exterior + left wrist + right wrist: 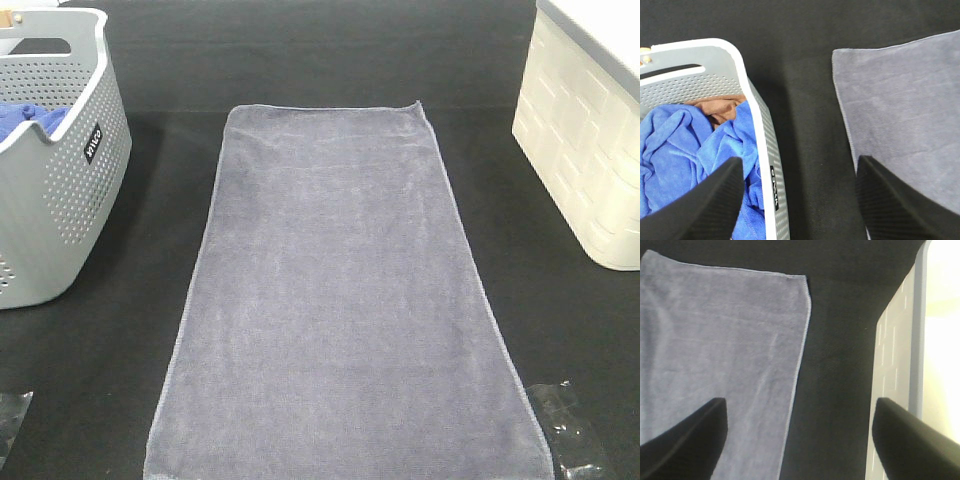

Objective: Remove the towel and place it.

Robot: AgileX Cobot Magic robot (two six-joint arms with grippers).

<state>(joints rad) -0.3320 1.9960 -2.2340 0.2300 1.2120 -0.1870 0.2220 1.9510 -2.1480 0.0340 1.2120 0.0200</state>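
Observation:
The slate-grey towel [340,300] lies spread flat on the black table, long side running from front to back, with a stitched hem. It also shows in the left wrist view [905,115] and the right wrist view [720,350]. My left gripper [800,200] is open and empty, held above the gap between the grey basket [765,145] and the towel's left edge. My right gripper [800,440] is open and empty above the towel's right edge, near the cream bin [895,365]. Neither gripper shows in the exterior high view.
The grey perforated basket [70,190] stands at the left and holds a bright blue cloth [685,150] and a brown cloth [722,107]. A cream bin [585,150] stands at the right. Clear plastic pieces lie at the front corners [565,430].

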